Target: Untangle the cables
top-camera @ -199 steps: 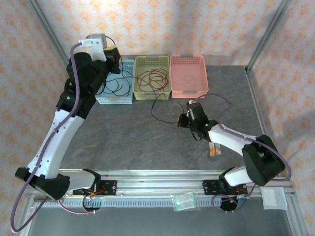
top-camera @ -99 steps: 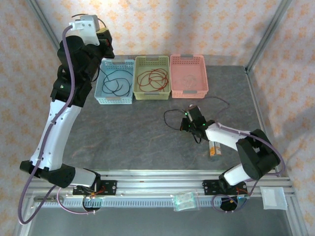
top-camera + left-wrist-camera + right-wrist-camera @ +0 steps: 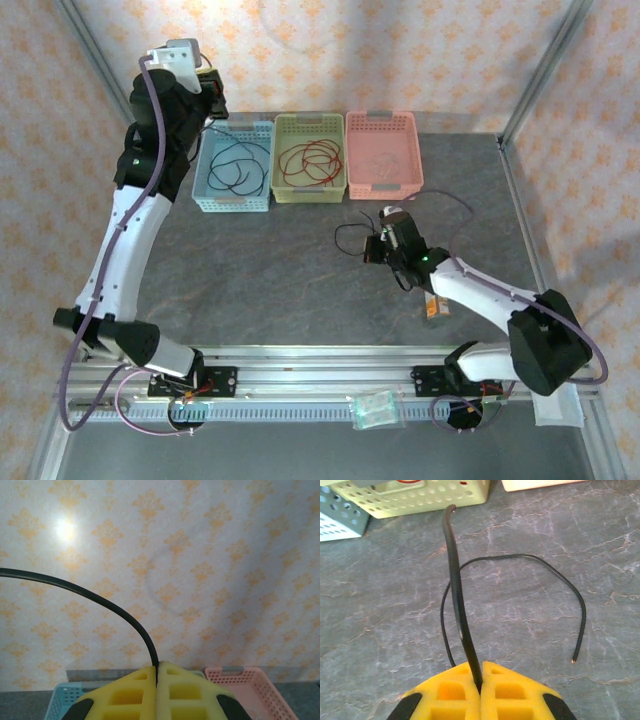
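**A:** How will the cables handle, do you reckon?

**B:** Light and limp, I'd judge. The loose black cable (image 3: pixel 456 595) is string-thin and lies in easy curves. It has a little spring too, since the short stretch above the pinch stands up by itself. The jacket looks smooth, so it may slip through a slack grip. A hard tug on a snag would likely only tighten it.

**A:** Where would you take hold?

**B:** On a free stretch near an end, away from any crossing. The right gripper (image 3: pixel 479 672) has its yellow fingers (image 3: pixel 445 697) clenched on it a little way from one end. It sits low over the tabletop (image 3: pixel 250 270), in front of the baskets.

**A:** And its look?

**B:** Glossy black. One open loop lies flat on the grey, stone-patterned surface and ends in a bare tip (image 3: pixel 573 659).

**A:** The other arm?

**B:** The left gripper (image 3: pixel 157 672) is raised high at the far left. Its fingers are clamped on a second black cable (image 3: pixel 117 612), which arcs up and off to one side. I cannot tell where that one ends.

**A:** The rest?

**B:** They seem sorted by colour. There are black coils (image 3: pixel 235 170) in the blue basket (image 3: pixel 232 205) and red coils (image 3: pixel 308 158) in the green basket (image 3: pixel 310 194). A faint pale cable (image 3: pixel 383 158) lies in the pink basket (image 3: pixel 385 188). The three baskets stand side by side along the far edge.
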Robot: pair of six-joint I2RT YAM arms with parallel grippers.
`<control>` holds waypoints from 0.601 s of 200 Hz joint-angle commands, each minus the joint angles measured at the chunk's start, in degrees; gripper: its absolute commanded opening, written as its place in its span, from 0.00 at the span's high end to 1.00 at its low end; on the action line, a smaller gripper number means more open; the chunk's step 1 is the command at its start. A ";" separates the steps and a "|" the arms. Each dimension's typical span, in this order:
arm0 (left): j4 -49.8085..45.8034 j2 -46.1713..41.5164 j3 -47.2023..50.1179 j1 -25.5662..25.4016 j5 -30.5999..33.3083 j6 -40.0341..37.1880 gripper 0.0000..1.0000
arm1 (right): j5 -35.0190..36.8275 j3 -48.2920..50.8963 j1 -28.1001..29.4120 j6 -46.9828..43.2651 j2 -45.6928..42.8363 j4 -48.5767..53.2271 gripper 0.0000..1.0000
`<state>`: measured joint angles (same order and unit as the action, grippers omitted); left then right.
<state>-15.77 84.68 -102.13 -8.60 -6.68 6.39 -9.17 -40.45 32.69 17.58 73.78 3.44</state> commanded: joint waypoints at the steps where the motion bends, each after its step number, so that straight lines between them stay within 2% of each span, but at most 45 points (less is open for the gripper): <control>1: 4.58 2.37 0.61 1.22 -2.16 1.81 1.00 | -1.14 -0.48 0.94 -1.81 -2.72 -1.46 1.00; 85: 15.48 15.56 0.95 5.63 -2.03 3.86 1.00 | -0.17 -2.53 3.08 -2.73 -7.52 0.23 1.00; 120: 16.60 23.27 -1.61 6.37 -2.71 4.26 1.00 | 0.43 -2.18 3.10 -2.06 -9.14 0.85 1.00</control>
<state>-2.68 103.77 -101.23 -2.94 -8.64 9.63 -10.33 -41.36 35.48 15.79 66.81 3.70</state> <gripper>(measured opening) 0.050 0.044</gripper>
